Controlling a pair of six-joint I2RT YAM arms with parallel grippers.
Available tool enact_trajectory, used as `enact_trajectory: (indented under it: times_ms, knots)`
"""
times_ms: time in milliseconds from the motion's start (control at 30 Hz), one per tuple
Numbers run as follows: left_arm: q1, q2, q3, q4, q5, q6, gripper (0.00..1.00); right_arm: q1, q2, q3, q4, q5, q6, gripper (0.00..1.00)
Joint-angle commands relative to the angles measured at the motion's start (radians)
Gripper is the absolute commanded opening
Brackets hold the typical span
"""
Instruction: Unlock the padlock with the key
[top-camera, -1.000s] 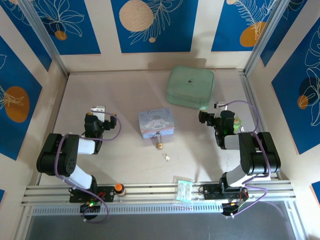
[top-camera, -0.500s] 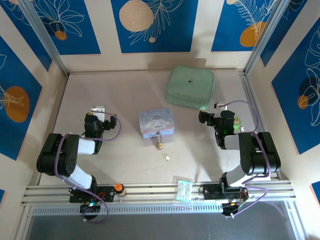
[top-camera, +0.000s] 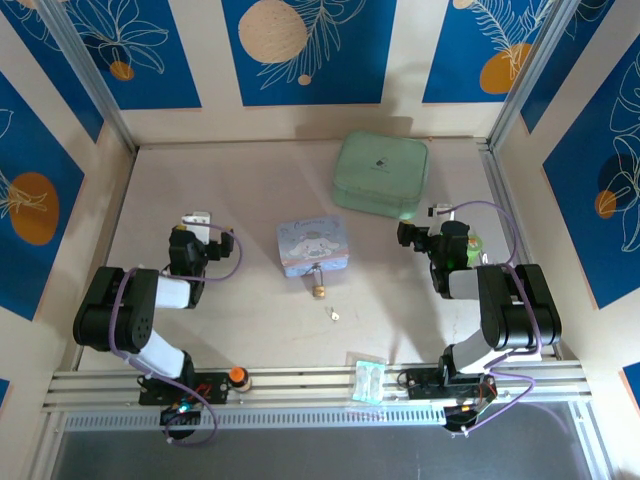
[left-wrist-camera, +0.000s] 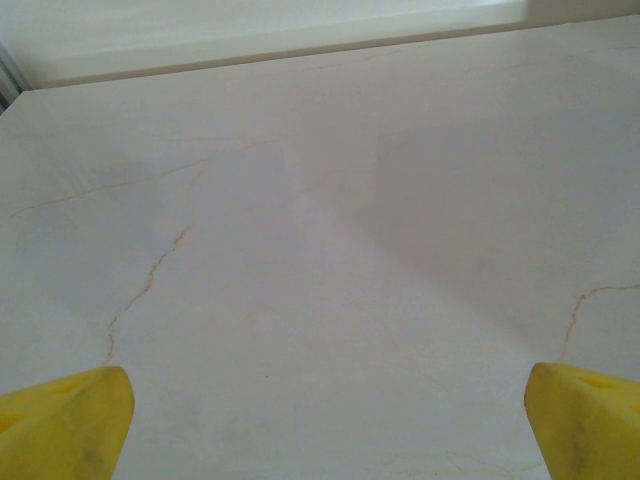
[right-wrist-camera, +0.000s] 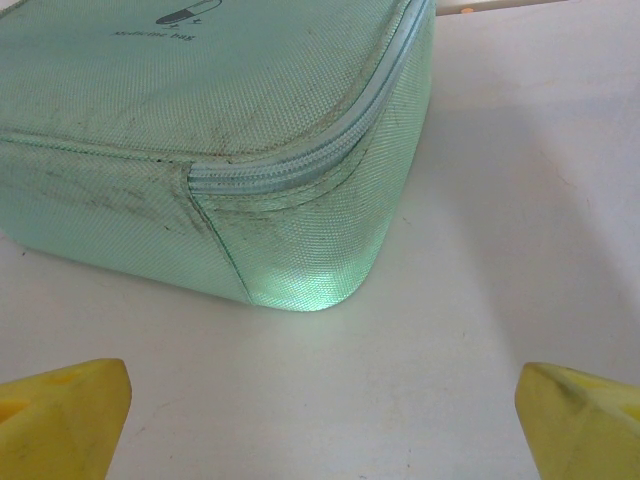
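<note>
On the left of the pale worktop, the left claw sits wide open, its yellow fingertips holding nothing. At centre is a blue cartoon tin. The small brass padlock lies just beside its near edge, with the tiny silver key close by, slightly nearer and to the right. Farther back sits a mint-green zip case. On the right, the right claw gapes wide and empty, facing a corner of the case.

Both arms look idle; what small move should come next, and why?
Probably swing the open right gripper from the green zip case toward the key, lying loose on the table near the padlock at the blue tin. Neither gripper holds anything, so the key comes first.
</note>
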Motion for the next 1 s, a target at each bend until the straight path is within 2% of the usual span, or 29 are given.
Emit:
enact_trajectory:
  times_ms: [0,133,200,267,333,400,467,567,633,700,800,867,967]
  knots:
    - [0.004,0.003,0.013,0.004,0.019,0.015,1.00,-0.005,-0.004,0.010,0.025,-0.018,-0.018,0.99]
    - [0.004,0.000,0.009,0.011,0.016,0.013,1.00,-0.013,-0.007,0.005,0.033,-0.041,-0.015,0.99]
    - [0.003,-0.051,0.003,-0.015,0.000,0.010,1.00,-0.018,-0.021,0.003,0.031,-0.054,-0.010,0.99]
    - [-0.017,-0.148,0.013,-0.119,-0.064,0.013,0.99,-0.017,-0.070,0.002,-0.013,-0.059,-0.017,0.99]
    - [-0.032,-0.240,0.036,-0.227,-0.087,0.021,0.99,-0.012,-0.135,0.012,-0.085,-0.054,-0.023,0.99]
    - [-0.033,-0.312,0.044,-0.272,-0.101,-0.027,0.99,-0.005,-0.205,0.029,-0.167,-0.042,-0.024,0.99]
    - [-0.033,-0.376,0.071,-0.359,-0.108,-0.118,1.00,0.000,-0.290,0.050,-0.269,-0.034,0.005,0.99]
    - [-0.033,-0.458,0.128,-0.534,-0.108,-0.343,0.99,-0.002,-0.435,0.096,-0.471,-0.036,0.123,0.99]
    - [-0.033,-0.500,0.139,-0.590,-0.047,-0.446,0.99,-0.010,-0.514,0.130,-0.612,-0.049,0.217,0.99]
    - [-0.031,-0.546,0.123,-0.602,-0.012,-0.578,1.00,-0.022,-0.570,0.150,-0.706,-0.117,0.267,0.99]
    - [-0.033,-0.584,0.114,-0.598,0.142,-0.682,0.99,-0.033,-0.624,0.168,-0.810,-0.267,0.308,0.99]
    - [-0.036,-0.580,0.159,-0.782,0.176,-0.783,0.99,-0.021,-0.641,0.177,-0.862,-0.360,0.325,0.99]
    - [-0.094,-0.573,0.161,-0.896,0.204,-0.826,1.00,0.050,-0.632,0.210,-0.998,-0.335,0.334,0.99]
